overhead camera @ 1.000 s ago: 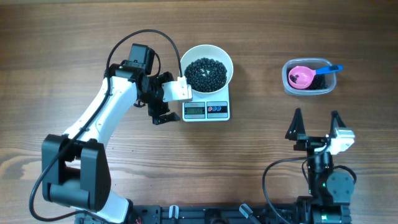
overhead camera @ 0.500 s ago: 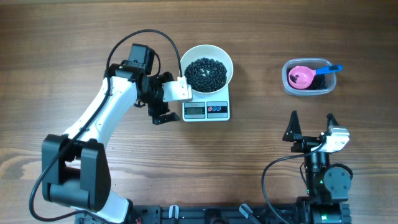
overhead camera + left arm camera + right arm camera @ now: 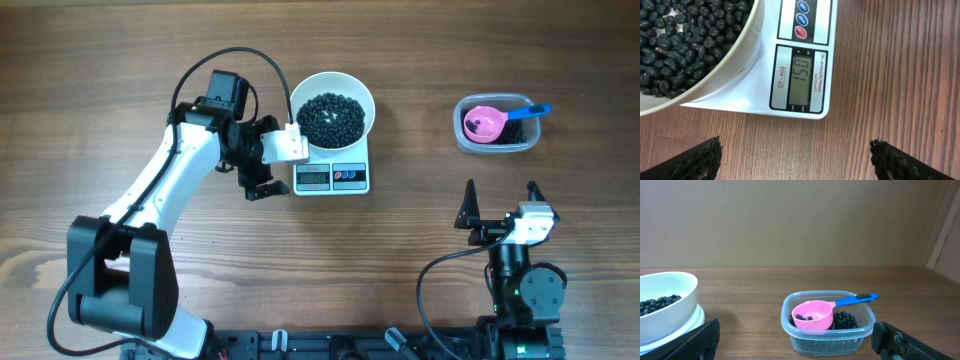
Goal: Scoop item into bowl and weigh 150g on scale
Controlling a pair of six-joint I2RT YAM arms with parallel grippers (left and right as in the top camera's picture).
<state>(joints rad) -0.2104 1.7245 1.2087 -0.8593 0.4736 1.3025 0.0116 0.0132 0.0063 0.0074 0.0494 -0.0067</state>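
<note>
The white bowl (image 3: 368, 105) stands on the scale (image 3: 333, 177), filled with the item, black beans (image 3: 332, 118). In the left wrist view the scale's display (image 3: 802, 77) reads 150, next to the bowl (image 3: 715, 75) and its beans (image 3: 685, 40). My left gripper (image 3: 270, 158) hovers open at the scale's left side with only bare wood between its fingertips (image 3: 710, 152). My right gripper (image 3: 502, 190) stands open and empty at the near right, facing the tub. The bowl (image 3: 670, 292) shows at the left of the right wrist view.
A clear plastic tub (image 3: 492, 124) at the far right holds more beans and a pink scoop (image 3: 484, 123) with a blue handle (image 3: 533, 112). In the right wrist view the tub (image 3: 829, 335) and scoop (image 3: 812, 315) lie straight ahead of the gripper (image 3: 796, 340).
The right gripper has turned slightly. The left arm, bowl and scale have not moved.
</note>
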